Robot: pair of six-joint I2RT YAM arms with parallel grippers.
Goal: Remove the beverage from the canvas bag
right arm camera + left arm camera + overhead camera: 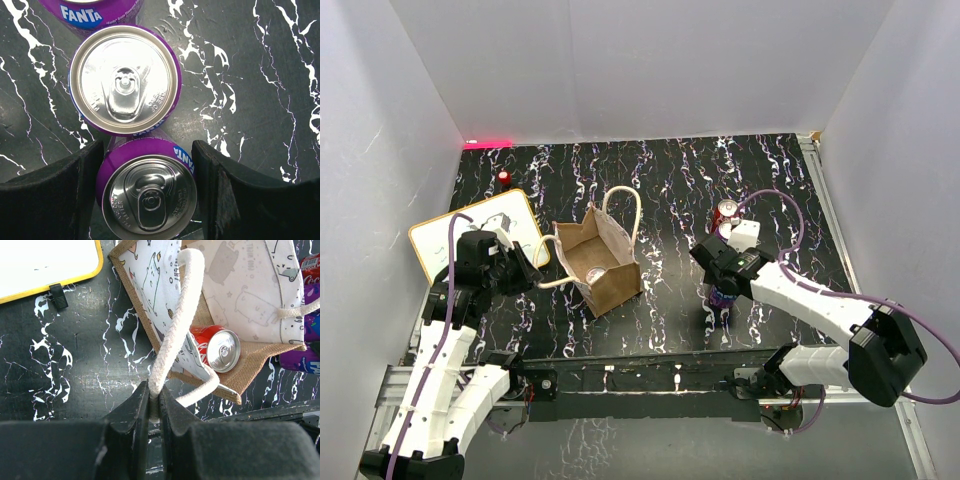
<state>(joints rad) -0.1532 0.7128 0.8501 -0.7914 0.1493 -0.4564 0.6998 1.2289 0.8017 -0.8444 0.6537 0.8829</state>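
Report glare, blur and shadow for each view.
Top view: even light, sharp; a red glow at the table edge, far left. Left wrist: whiteboard blown out white, lid of the red can glints, left hand dark and soft up close. Right wrist: both purple cans shine on top yet stay sharp; right hand, closed on the lower can, is near-black.

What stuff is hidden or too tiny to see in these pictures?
- Top view: the red thing at the table's back is too small to name.
- Top view: the marks on the whiteboard are too small to read.
- Right wrist view: the top edge cuts off a third Fanta can.
- Left wrist view: the canvas bag wall and rope handle hide the rear of the red cola can.
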